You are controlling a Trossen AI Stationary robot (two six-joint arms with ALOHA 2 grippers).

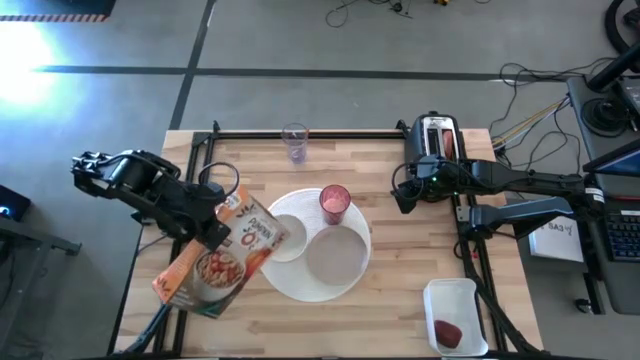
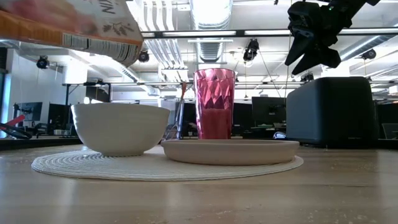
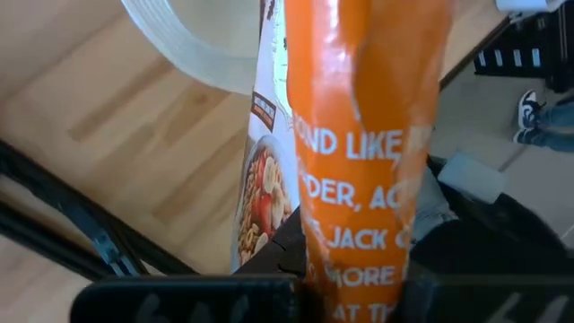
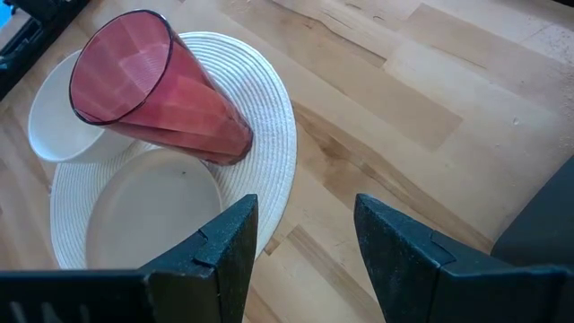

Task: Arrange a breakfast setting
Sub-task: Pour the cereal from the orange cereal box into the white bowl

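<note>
Near table edge, white tray (image 1: 455,300) w/ a small dark-red fruit (image 1: 447,332) in it. Left gripper (image 1: 213,237) clamped shut on an orange cereal box (image 1: 225,255), box tilted above the small white bowl (image 2: 120,127). Bowl and large white plate (image 1: 335,258) sit side by side on a round woven placemat (image 2: 93,167); pink tumbler (image 1: 335,203) upright just behind plate, on mat's far edge. Right gripper (image 1: 403,190) hangs in the air near the toaster (image 1: 438,140), fingers apart, holding nothing. Clear glass (image 1: 294,142) by far edge
</note>
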